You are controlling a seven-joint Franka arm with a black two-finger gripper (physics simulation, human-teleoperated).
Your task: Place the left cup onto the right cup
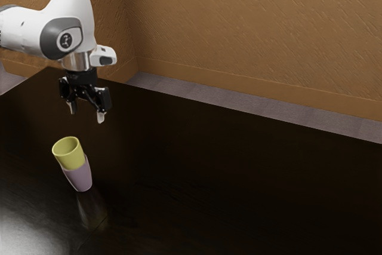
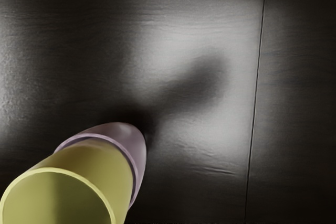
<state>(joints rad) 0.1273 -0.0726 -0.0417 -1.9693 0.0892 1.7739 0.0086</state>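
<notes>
A yellow-green cup (image 1: 67,151) sits nested in a lilac cup (image 1: 80,175) on the dark table, the pair leaning toward the exterior view's left. My gripper (image 1: 86,110) hangs above them and slightly toward the exterior view's right, open, with nothing between its fingers. In the wrist view the yellow-green cup (image 2: 73,187) shows its open mouth, and the lilac cup (image 2: 128,142) wraps around its lower part.
The dark glossy table (image 1: 227,177) stretches toward the exterior view's right. A grey ledge (image 1: 268,108) and a brown wall (image 1: 250,22) run behind it. A thin seam (image 2: 255,103) crosses the tabletop beside the cups.
</notes>
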